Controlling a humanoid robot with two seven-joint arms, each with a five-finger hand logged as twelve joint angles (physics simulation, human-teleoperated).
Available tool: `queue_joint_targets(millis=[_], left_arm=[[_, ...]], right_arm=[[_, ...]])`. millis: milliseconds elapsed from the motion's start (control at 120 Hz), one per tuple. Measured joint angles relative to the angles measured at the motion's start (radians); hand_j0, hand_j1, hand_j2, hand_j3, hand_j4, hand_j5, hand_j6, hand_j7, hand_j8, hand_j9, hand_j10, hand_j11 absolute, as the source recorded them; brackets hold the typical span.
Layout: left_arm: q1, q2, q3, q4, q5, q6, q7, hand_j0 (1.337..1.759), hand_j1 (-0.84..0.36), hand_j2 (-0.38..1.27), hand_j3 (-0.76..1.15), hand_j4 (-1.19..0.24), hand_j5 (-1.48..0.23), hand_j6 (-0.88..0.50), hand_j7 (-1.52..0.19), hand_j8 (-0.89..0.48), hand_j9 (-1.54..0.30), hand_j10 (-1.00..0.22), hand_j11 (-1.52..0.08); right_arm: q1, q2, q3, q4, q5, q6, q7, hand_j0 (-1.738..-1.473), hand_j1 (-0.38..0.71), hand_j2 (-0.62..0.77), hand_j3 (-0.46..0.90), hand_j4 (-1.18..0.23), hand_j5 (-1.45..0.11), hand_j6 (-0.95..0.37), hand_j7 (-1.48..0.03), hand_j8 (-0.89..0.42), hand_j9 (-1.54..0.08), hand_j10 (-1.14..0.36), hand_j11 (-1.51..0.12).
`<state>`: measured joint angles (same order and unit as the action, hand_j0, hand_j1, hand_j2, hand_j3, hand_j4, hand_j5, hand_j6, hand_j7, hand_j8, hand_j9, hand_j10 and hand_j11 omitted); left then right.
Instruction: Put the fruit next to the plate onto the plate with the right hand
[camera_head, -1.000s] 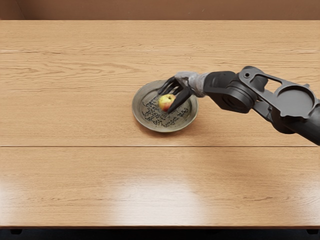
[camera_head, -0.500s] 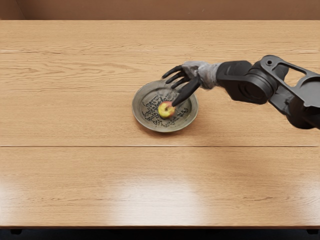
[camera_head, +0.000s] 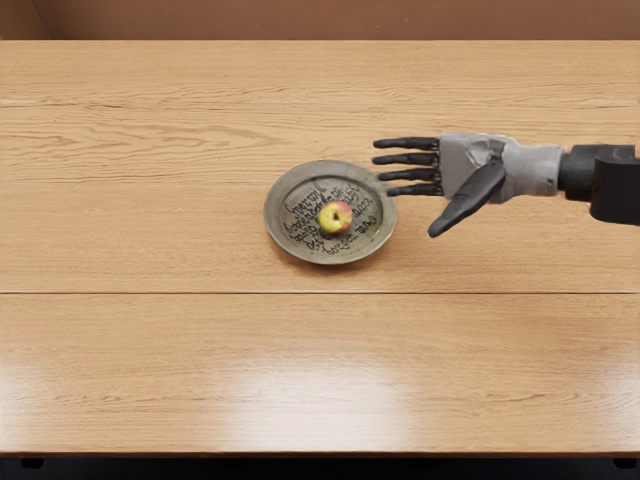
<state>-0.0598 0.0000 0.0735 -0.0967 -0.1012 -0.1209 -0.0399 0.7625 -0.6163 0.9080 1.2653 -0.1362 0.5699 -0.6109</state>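
The fruit (camera_head: 335, 217) lay on the plate (camera_head: 273, 212); the right hand (camera_head: 452, 172), fingers spread and empty, hovered just beside it. Placing looked done; only retreat seemed needed

The table (camera_head: 150, 330) was warm light-brown wood, streaked with darker grain and crossed by thin plank seams, with pale glare near its front edge. The plate (camera_head: 275, 215) was dull grey-green, its well covered in dark scrawled lettering. The fruit (camera_head: 335, 216) was yellow with a red blush. The right hand (camera_head: 462, 165) had a pale grey palm and black fingers (camera_head: 405, 143).
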Motion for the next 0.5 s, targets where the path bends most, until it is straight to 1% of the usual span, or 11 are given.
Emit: queue_joint_targets(millis=[92, 225, 350, 500], left_arm=[[0.0, 0.0, 0.0, 0.0, 0.0, 0.0, 0.0, 1.658, 0.07, 0.05, 0.0, -0.23, -0.3, -0.23, -0.3, -0.23, -0.3, -0.23, -0.3], [0.0, 0.0, 0.0, 0.0, 0.0, 0.0, 0.0, 1.658, 0.07, 0.05, 0.0, -0.23, -0.3, -0.23, -0.3, -0.23, -0.3, -0.23, -0.3], [0.0, 0.0, 0.0, 0.0, 0.0, 0.0, 0.0, 1.658, 0.07, 0.05, 0.0, -0.23, -0.3, -0.23, -0.3, -0.23, -0.3, -0.23, -0.3], [0.0, 0.0, 0.0, 0.0, 0.0, 0.0, 0.0, 1.658, 0.07, 0.05, 0.0, -0.23, -0.3, -0.23, -0.3, -0.23, -0.3, -0.23, -0.3]], right_arm=[[-0.096, -0.04, 0.094, -0.001, 0.066, 0.024, 0.0, -1.658, -0.27, -0.01, 0.0, -0.06, -0.08, -0.06, -0.08, -0.06, -0.08, -0.06, -0.08], [-0.178, -0.116, 0.143, -0.003, 0.174, 0.036, 0.0, -1.658, -0.28, -0.01, 0.0, -0.05, -0.07, -0.05, -0.07, -0.05, -0.07, -0.05, -0.07], [-0.227, -0.159, 0.153, -0.003, 0.235, 0.04, 0.0, -1.658, -0.29, -0.01, 0.0, -0.05, -0.06, -0.05, -0.06, -0.05, -0.06, -0.05, -0.06], [-0.25, -0.168, 0.15, 0.009, 0.255, 0.041, 0.0, -1.658, -0.3, -0.01, 0.0, -0.04, -0.06, -0.04, -0.06, -0.04, -0.06, -0.04, -0.06]])
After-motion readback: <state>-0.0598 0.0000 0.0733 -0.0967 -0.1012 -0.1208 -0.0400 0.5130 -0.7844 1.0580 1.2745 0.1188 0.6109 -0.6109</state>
